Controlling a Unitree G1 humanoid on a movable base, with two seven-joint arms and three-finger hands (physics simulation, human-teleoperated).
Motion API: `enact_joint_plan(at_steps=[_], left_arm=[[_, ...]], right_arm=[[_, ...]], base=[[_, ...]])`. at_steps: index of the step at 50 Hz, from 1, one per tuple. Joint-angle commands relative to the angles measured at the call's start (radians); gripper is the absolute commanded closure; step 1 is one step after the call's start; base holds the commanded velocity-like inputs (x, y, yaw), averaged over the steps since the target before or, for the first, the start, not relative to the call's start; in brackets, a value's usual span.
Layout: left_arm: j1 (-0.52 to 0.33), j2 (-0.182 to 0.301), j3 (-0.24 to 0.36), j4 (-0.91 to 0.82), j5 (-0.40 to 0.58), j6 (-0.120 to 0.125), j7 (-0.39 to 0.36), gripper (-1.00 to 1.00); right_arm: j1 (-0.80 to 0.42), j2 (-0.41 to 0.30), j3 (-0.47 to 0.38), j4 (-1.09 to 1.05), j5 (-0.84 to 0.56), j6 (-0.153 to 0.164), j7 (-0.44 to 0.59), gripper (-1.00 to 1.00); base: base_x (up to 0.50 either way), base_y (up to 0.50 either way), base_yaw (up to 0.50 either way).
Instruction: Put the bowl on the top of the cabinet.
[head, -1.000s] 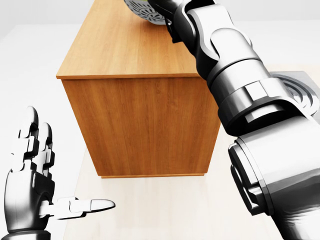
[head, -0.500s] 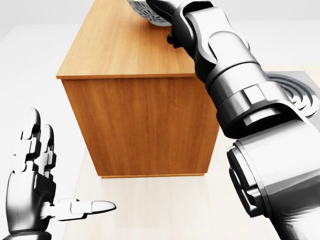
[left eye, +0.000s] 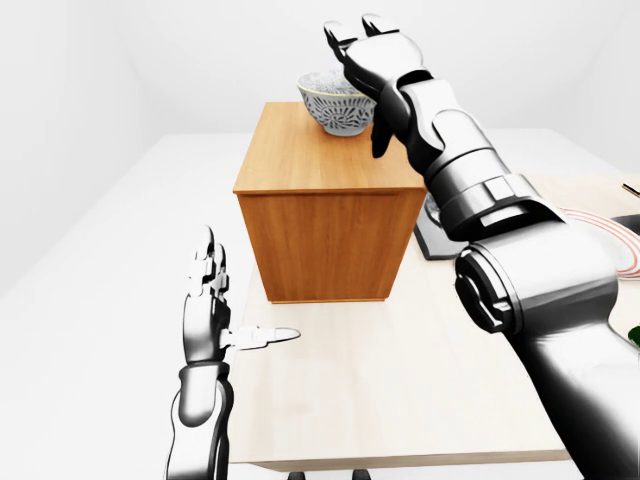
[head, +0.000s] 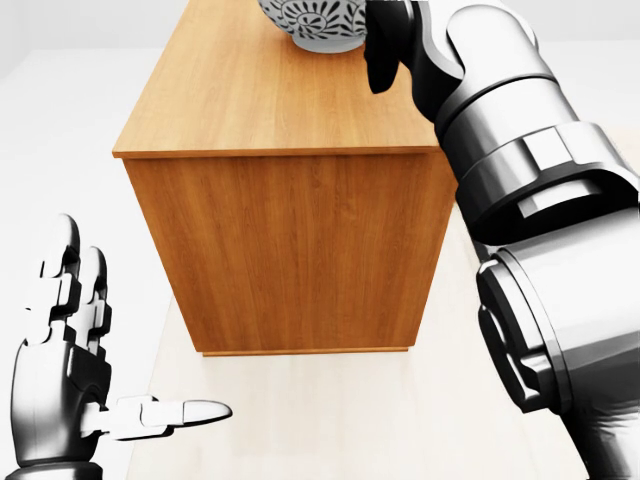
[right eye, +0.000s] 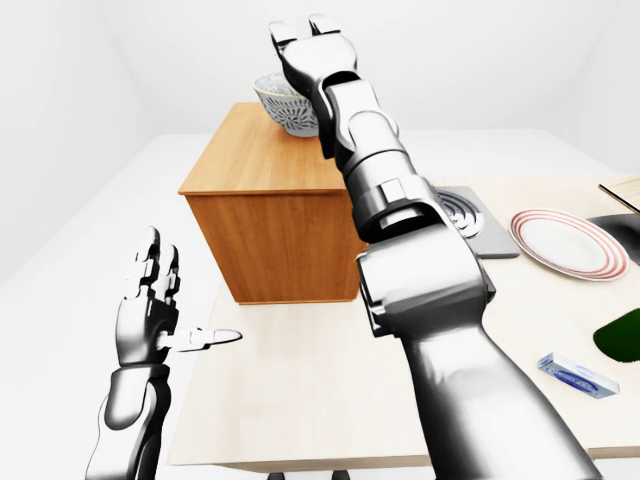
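Observation:
The patterned grey-and-white bowl (left eye: 335, 105) stands upright on top of the wooden cabinet (left eye: 320, 160), near the far end of the top. My right hand (left eye: 362, 45) is open just to the right of the bowl. Its fingers point up past the rim and its thumb hangs beside the bowl's wall; I cannot tell whether it touches the bowl. My left hand (left eye: 235, 300) is open and holds nothing, low at the left over the table's left edge. In the head view the bowl (head: 310, 22) is cut off by the top edge.
The cabinet stands on a pale wooden table (left eye: 400, 380). To its right lie a grey square plate with rings (right eye: 465, 215), a red-rimmed dish (right eye: 565, 243), a green thing (right eye: 625, 335) and a blue-and-white packet (right eye: 578, 373). White floor surrounds the table.
The bowl was tilted in my right hand over the cabinet; now it stands upright on the top. The right hand has let go and opened. The left hand has not moved.

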Motion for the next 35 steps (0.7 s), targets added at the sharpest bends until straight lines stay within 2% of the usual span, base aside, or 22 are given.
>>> enact_joint_plan(at_steps=[1, 7, 19, 30, 35], left_arm=[[-0.004, 0.000, 0.003, -0.004, -0.001, 0.000, 0.002, -1.00], [-0.005, 0.000, 0.004, 0.002, -0.002, 0.000, 0.003, -1.00], [-0.005, 0.000, 0.002, 0.006, 0.000, 0.000, 0.002, -1.00], [-0.009, 0.000, 0.000, 0.037, 0.005, 0.000, 0.003, -1.00], [-0.003, -0.001, -0.004, 0.034, 0.009, 0.000, 0.004, -1.00]], right_arm=[[-0.081, -0.085, -0.005, 0.020, -0.009, 0.000, 0.067, -1.00], [-0.119, -0.153, -0.010, 0.029, -0.034, 0.000, 0.075, -1.00], [-0.219, -0.363, -0.058, 0.041, -0.086, 0.000, 0.101, -1.00], [-0.213, -0.559, -0.089, 0.038, -0.133, 0.000, 0.088, -1.00], [-0.209, -0.626, -0.109, 0.034, -0.138, 0.000, 0.092, -1.00]], base=[[0.00, 0.00, 0.00], [0.00, 0.00, 0.00], [0.00, 0.00, 0.00], [0.00, 0.00, 0.00], [0.00, 0.00, 0.00]])
